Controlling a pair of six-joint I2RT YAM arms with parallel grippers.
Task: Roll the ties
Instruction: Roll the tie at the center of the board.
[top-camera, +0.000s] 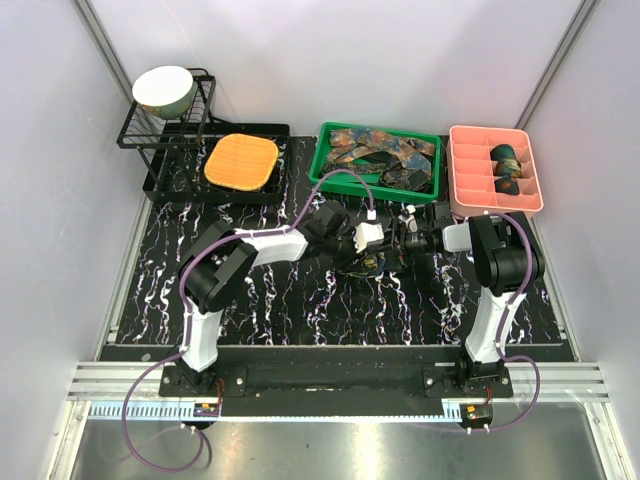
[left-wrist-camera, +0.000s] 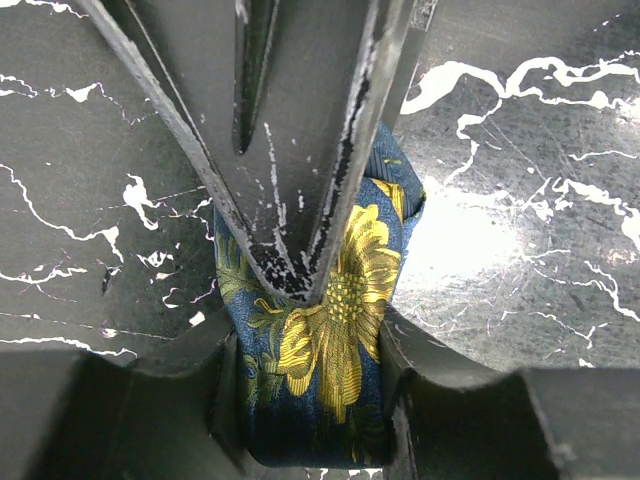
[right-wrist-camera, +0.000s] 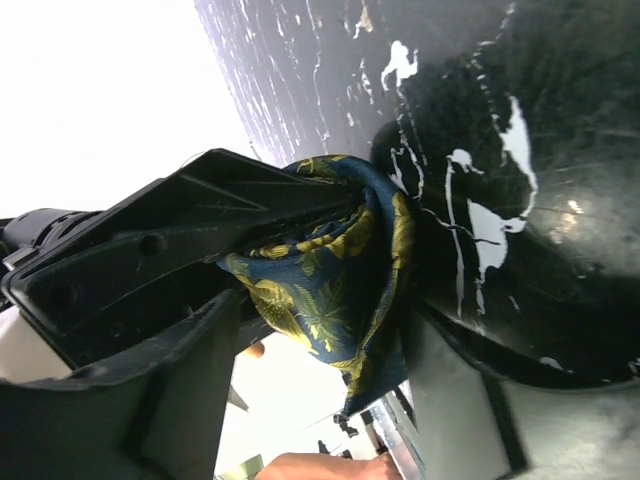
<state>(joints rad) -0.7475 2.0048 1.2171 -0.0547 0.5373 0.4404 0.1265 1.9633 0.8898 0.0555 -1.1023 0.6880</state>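
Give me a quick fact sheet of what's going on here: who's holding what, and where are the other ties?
held item: navy tie with yellow flowers
left end effector: closed on the tie
right end effector: closed on the same tie
loose ties: heaped in the green tray
rolled ties: in the pink tray compartments
work surface: black marbled table

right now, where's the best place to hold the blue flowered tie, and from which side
Probably across the bunched middle of the tie, squeezing its flat faces from left and right, as the left end effector and right end effector do: it's soft and layered, so a loose edge would unwind.
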